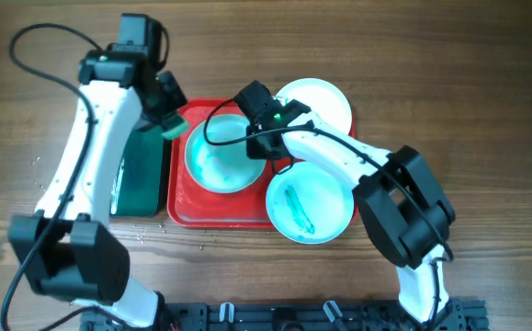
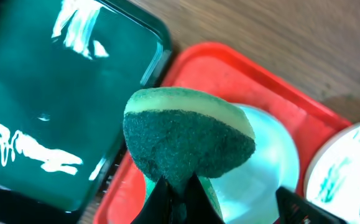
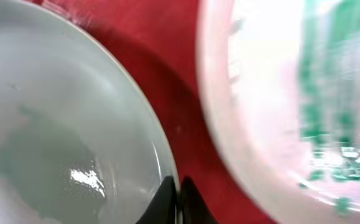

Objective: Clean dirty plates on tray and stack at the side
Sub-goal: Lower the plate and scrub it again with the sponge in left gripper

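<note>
Three plates lie on the red tray [image 1: 181, 204]. The left plate [image 1: 218, 156] has pale smears. The front right plate [image 1: 309, 206] has a teal streak. The back right plate [image 1: 321, 99] is partly hidden by my right arm. My right gripper [image 1: 267, 147] is shut on the right rim of the left plate [image 3: 74, 124], seen close in the right wrist view [image 3: 175, 186]. My left gripper [image 2: 178, 186] is shut on a green sponge [image 2: 189, 137] and holds it above the tray's [image 2: 229, 74] back left corner, next to the left plate [image 2: 267, 162]. The sponge shows overhead [image 1: 173, 127].
A dark green tray [image 1: 139, 179] with wet streaks lies left of the red tray; it fills the left of the left wrist view [image 2: 49, 106]. Wood table [image 1: 486, 110] lies around. A black rail runs along the front edge [image 1: 275, 317].
</note>
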`<move>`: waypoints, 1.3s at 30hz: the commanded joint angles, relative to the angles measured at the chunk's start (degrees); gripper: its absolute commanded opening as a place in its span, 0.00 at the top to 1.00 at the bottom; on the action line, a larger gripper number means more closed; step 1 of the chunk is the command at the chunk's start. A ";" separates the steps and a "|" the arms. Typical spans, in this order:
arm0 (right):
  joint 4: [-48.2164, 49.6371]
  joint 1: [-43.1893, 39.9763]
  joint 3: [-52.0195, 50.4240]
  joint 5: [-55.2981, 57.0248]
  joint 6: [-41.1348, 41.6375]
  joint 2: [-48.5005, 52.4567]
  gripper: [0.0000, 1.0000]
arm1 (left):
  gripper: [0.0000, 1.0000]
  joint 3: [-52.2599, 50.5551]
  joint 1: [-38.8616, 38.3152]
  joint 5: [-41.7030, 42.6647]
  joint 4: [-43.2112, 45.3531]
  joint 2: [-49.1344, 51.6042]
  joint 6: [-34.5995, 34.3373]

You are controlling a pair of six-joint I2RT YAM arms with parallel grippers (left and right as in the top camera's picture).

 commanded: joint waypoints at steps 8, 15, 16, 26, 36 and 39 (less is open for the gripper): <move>2.56 0.02 -0.33 4.90 0.98 -1.44 0.96 | 0.96 -2.58 -6.05 0.39 3.98 14.03 -0.98; 4.83 0.02 -0.33 0.83 -3.26 -1.33 0.96 | 0.96 -15.23 -6.05 0.42 19.85 16.63 1.42; 4.87 0.02 -0.33 0.68 -3.58 -1.31 0.96 | 0.96 -17.75 -6.08 1.11 22.51 16.63 3.26; 5.88 -0.70 -0.33 -1.46 -4.79 -0.57 0.96 | 0.96 -23.34 -4.26 29.81 22.86 15.08 34.07; 5.88 -0.72 -0.33 -1.55 -4.79 -0.57 0.96 | 0.96 -23.28 -2.01 39.19 23.91 14.21 37.27; 5.99 -0.72 -0.33 -2.54 -5.25 -0.57 0.96 | 0.96 -23.28 -1.79 25.20 26.60 14.23 28.15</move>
